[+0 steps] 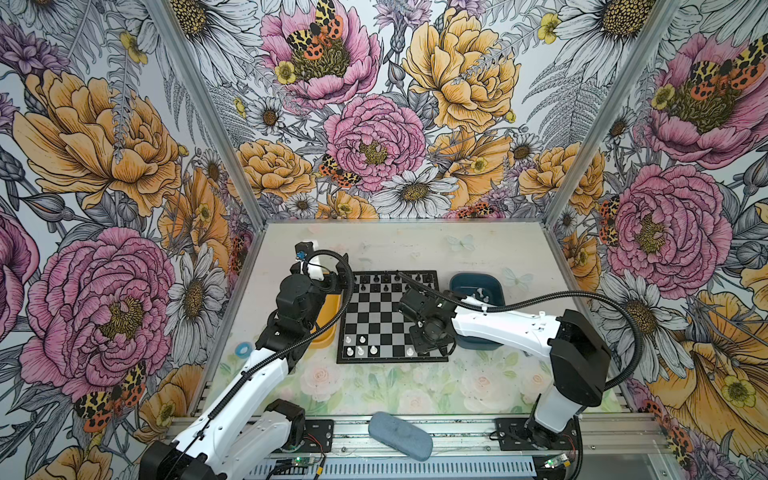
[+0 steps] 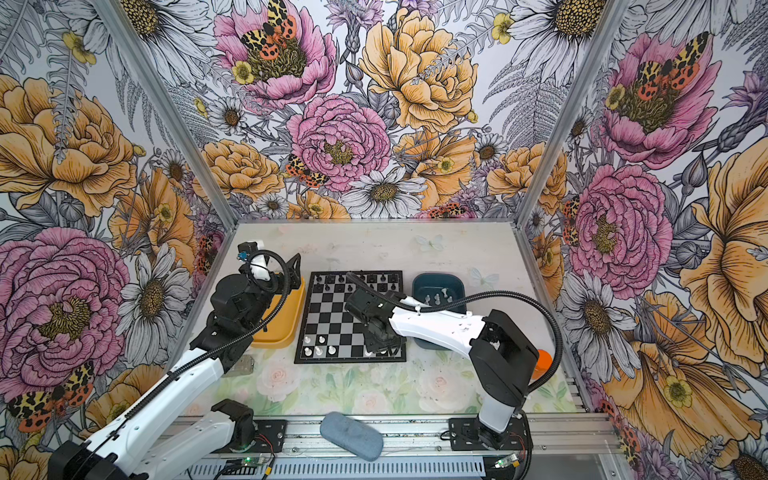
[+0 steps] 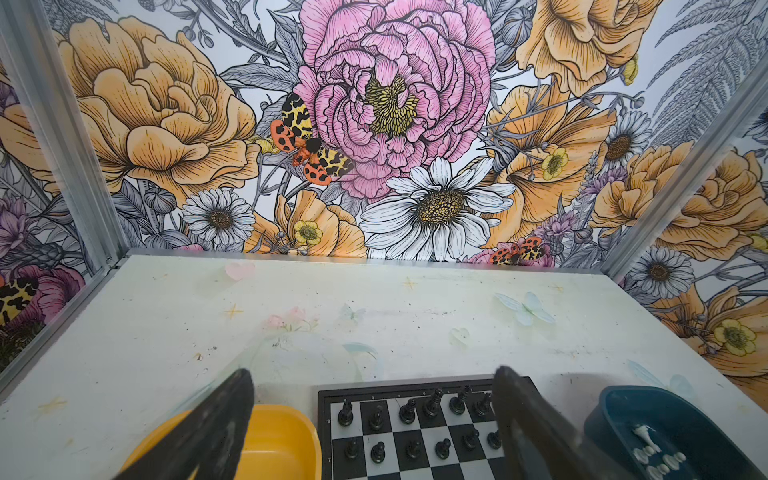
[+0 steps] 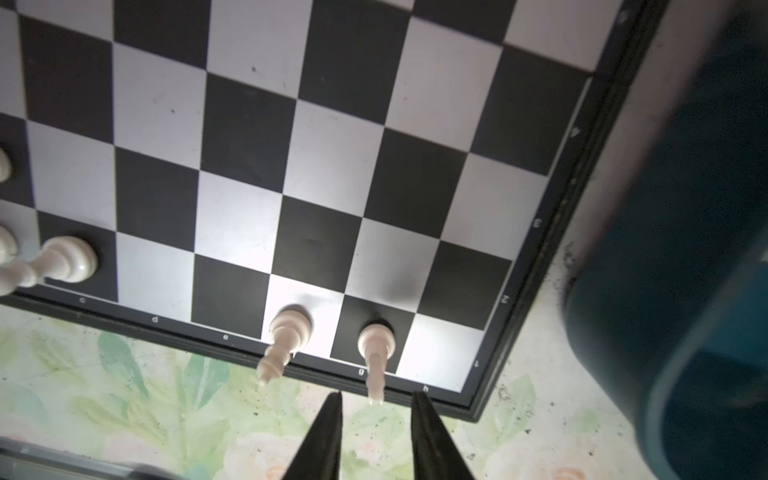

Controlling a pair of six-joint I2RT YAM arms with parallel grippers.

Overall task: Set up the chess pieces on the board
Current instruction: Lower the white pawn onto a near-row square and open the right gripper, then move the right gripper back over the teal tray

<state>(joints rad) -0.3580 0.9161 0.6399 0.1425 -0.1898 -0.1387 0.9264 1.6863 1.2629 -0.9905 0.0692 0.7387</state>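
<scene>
Floral-walled cell, pale counter (image 1: 415,245). At the near edge of the board (image 4: 332,166), right fingers (image 4: 424,424) are slightly parted, flanking a standing white piece (image 4: 376,345). Left fingers (image 3: 232,411) are spread wide.

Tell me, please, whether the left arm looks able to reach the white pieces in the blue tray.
Probably not: the left arm sits over the yellow tray, the board with standing black pieces lies between, and the right arm stretches over the blue tray's near end.

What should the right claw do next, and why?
Probably lift straight up. The right claw is open around the top of a white piece standing upright on the board's edge row, so a sideways move could tip it; more white pieces wait in the blue tray.
</scene>
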